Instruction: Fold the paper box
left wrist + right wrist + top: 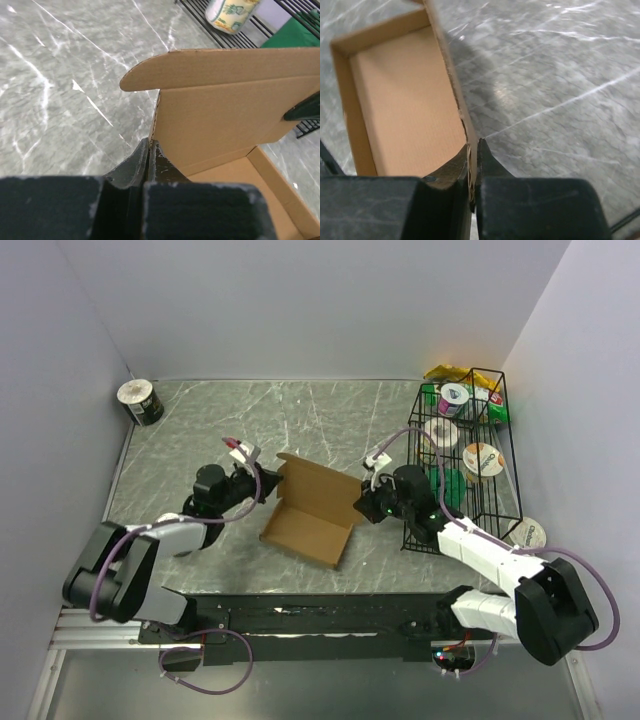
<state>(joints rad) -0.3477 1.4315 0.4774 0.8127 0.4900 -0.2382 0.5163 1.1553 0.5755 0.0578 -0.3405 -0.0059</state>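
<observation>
The box lies near the middle of the table. It is a brown cardboard tray with its open side up, low walls raised round the floor and a taller panel standing along its far edge. The left gripper meets it at the far left corner. In the left wrist view its fingers are pressed together on the cardboard edge where the tall panel joins the side, and a rounded flap juts left from the top of that panel. The right gripper is at the box's right side. In the right wrist view its jaws pinch the right edge of the tall panel: the cardboard runs down into the slit between the two pads, with the tray's floor on one side and bare table on the other. The box sits between the two grippers. Near the table's right edge stands a black wire basket holding cups, green packs and a yellow packet; its near left corner is near the right gripper. One more cup lies on the table outside the basket's near right corner. In the far left corner a dark cylinder with a pale end sits close to the wall.
</observation>
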